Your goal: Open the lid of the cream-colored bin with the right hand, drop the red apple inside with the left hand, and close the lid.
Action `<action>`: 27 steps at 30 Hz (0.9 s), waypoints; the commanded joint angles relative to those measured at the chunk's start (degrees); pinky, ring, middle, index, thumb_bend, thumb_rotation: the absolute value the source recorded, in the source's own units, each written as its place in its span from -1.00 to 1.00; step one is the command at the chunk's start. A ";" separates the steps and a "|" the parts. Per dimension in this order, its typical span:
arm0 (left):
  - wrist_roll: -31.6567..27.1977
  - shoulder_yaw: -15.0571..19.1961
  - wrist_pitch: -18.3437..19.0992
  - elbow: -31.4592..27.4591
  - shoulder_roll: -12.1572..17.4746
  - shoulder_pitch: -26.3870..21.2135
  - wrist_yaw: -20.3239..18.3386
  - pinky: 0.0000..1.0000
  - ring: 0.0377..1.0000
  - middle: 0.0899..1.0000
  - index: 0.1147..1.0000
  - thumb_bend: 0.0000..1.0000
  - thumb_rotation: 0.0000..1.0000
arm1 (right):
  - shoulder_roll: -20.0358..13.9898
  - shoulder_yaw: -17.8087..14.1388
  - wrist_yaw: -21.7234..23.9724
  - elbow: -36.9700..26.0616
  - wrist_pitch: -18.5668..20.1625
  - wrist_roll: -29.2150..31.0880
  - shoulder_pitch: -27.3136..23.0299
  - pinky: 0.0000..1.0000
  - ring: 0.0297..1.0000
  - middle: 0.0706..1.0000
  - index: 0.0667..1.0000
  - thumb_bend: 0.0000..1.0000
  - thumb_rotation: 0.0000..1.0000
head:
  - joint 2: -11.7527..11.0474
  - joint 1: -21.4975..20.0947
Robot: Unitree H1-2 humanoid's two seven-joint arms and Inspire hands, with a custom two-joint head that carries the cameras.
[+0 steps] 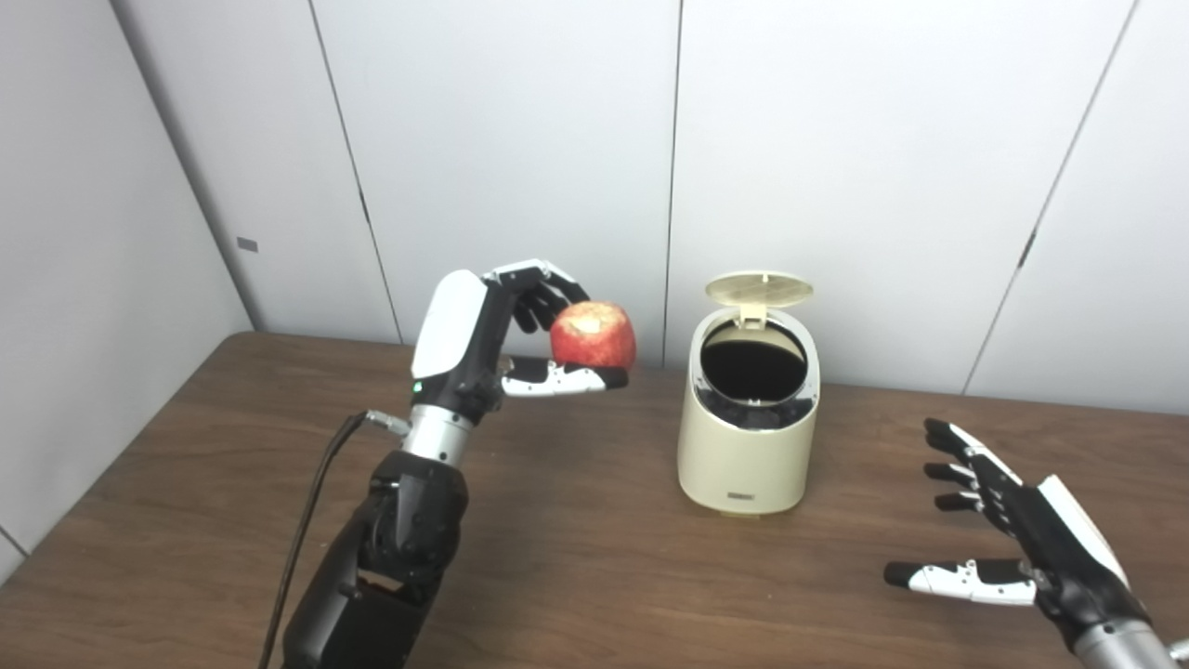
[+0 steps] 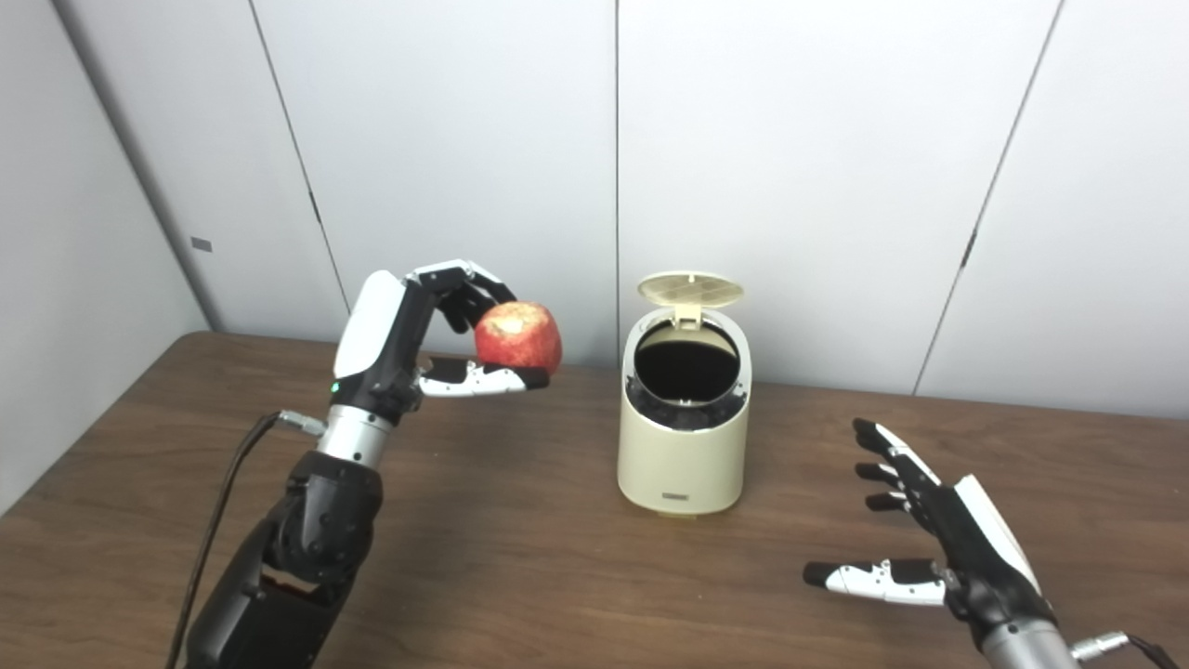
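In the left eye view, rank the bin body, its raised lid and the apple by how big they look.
1. Cream-colored bin, clearly largest.
2. and 3. Raised lid and red apple look alike, so I won't rank them.

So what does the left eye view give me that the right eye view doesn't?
Left eye view only: slightly more of the left wall, including a low panel seam.

Right eye view only: the silver plug and black cable at the right wrist, which the left eye view crops at its edge.

Both: the left hand shut on the red apple, raised left of the cream-colored cylindrical bin. Its round lid stands open. The right hand is open over the brown wooden table.
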 commanded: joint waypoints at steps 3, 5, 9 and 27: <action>-0.22 -0.21 -3.04 0.68 -1.50 -3.19 0.38 -0.31 -0.16 -0.15 -0.15 0.01 -1.00 | 0.67 0.17 -1.16 -0.32 -2.54 0.22 -1.95 0.41 0.70 0.84 0.82 0.45 -0.79 | 0.09 -0.83; -0.29 -0.37 -3.14 1.20 -2.81 -3.38 0.34 -0.35 -0.16 -0.14 -0.16 0.01 -1.00 | 1.04 0.33 -1.23 -0.12 -2.60 0.29 -2.11 0.43 0.72 0.85 0.82 0.45 -0.83 | 0.13 -1.27; 0.22 -0.82 -3.73 2.57 -5.45 -3.87 1.22 -0.41 -0.15 -0.13 -0.17 0.01 -1.00 | 1.41 0.52 -1.58 -0.25 -2.08 -0.85 -2.21 0.43 0.70 0.86 0.82 0.46 -0.78 | 0.21 -2.39; 1.15 -1.64 -11.25 13.05 -11.11 -6.92 7.05 -0.44 -0.16 -0.12 -0.18 0.01 -1.00 | 1.80 0.87 -2.96 -0.52 -2.45 -2.11 -1.21 0.41 0.68 0.82 0.80 0.47 -0.72 | 0.45 -4.72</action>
